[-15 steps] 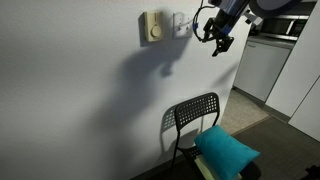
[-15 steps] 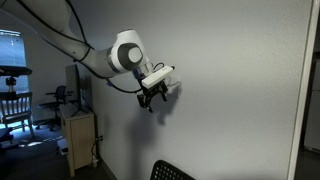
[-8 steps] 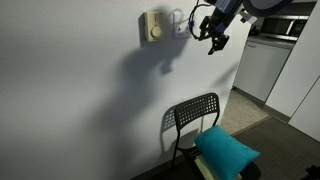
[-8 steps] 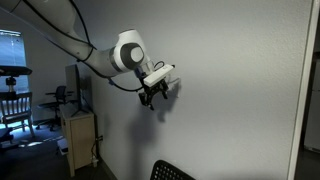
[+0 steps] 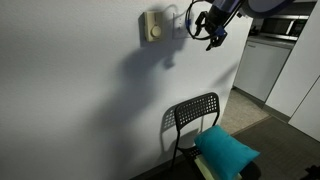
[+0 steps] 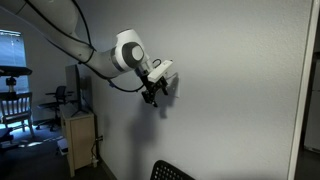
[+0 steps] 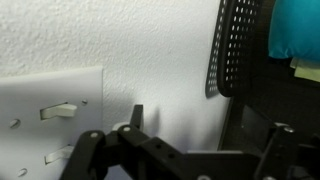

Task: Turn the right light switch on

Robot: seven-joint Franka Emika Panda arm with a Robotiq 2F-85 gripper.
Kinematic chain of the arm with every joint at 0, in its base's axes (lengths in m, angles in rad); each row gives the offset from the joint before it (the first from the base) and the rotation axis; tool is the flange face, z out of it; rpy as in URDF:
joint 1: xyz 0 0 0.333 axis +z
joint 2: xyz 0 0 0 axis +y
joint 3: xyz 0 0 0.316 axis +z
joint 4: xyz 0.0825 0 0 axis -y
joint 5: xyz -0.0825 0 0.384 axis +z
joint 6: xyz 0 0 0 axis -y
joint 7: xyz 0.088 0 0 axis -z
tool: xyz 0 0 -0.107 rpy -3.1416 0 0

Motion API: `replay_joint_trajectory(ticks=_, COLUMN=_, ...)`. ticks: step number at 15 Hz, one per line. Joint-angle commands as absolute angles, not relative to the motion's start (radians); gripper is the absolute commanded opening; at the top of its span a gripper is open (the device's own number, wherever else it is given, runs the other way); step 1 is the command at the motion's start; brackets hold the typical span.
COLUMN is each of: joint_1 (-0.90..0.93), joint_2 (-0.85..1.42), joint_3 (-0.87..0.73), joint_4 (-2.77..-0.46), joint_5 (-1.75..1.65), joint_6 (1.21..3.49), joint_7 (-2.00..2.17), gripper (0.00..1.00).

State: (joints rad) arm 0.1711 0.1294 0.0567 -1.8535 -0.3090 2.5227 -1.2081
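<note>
A white wall plate (image 7: pixel 45 100) with two small toggles fills the left of the wrist view, which is turned sideways. The upper toggle (image 7: pixel 60 111) and the lower toggle (image 7: pixel 58 155) are the switch pair; the upper one seems to be the right light switch. My gripper (image 7: pixel 205 128) is open, and one fingertip (image 7: pixel 135 112) rests near the wall just beside the plate's edge. In an exterior view the gripper (image 5: pixel 207 26) covers part of the plate (image 5: pixel 176 18). It also shows against the wall in an exterior view (image 6: pixel 155 90).
A beige box with a round dial (image 5: pixel 152 27) sits on the wall just beside the plate. Below stands a black perforated chair (image 5: pixel 195 115) with a teal cushion (image 5: pixel 228 150). A desk and chair (image 6: pixel 15 100) stand far off.
My gripper has moved along the wall towards the white plate and slightly up. It now overlaps the plate in the exterior view. Its jaws stay open.
</note>
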Motion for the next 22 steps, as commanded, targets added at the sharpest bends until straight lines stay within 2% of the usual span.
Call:
replay_joint_trajectory(ticks=1, joint_1=0.137, joint_2=0.211, joint_3=0.08, joint_4=-1.769, joint_5=-0.327, joint_6=2.541, joint_7=-1.286, gripper=1.0)
replay_joint_trajectory(ticks=11, joint_1=0.16, joint_2=0.283, joint_3=0.061, joint_4=-1.619, joint_5=-0.456, joint_6=2.524, joint_7=-1.27, gripper=1.0)
replay_joint_trajectory(ticks=22, joint_1=0.178, joint_2=0.229, joint_3=0.063, joint_4=-1.613, joint_5=-0.604, joint_6=2.493, joint_7=-1.138, gripper=1.0)
